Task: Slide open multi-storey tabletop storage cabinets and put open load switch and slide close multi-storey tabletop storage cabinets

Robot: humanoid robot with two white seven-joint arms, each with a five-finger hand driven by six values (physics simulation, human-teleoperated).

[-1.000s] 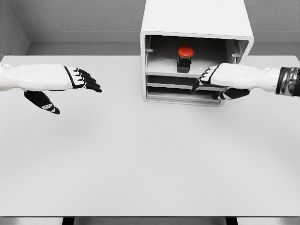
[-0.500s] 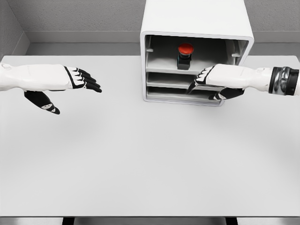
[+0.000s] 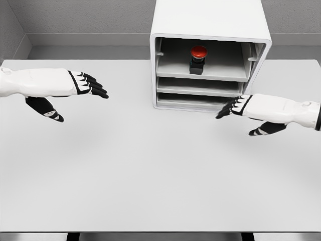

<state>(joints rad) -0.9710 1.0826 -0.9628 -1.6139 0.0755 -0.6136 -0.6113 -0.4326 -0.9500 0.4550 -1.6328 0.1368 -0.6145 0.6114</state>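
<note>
A white multi-storey cabinet (image 3: 210, 20) stands at the back of the table, right of centre, its front open onto three grey trays. The load switch (image 3: 197, 59), a black body with a red round cap, stands upright on the top tray (image 3: 220, 74), which sits pushed in. My right hand (image 3: 238, 114) hovers open over the table just in front of the cabinet's lower right corner, fingers pointing left, clear of the trays. My left hand (image 3: 75, 98) hangs open over the table's left side, far from the cabinet.
The two lower trays (image 3: 198, 93) hold nothing that I can see. The grey table (image 3: 150, 170) stretches wide in front of the cabinet. A grey wall runs behind it.
My right hand has pulled back from the cabinet's trays, moving down and to the right. The top tray with the switch has slid further in. The left arm has not moved.
</note>
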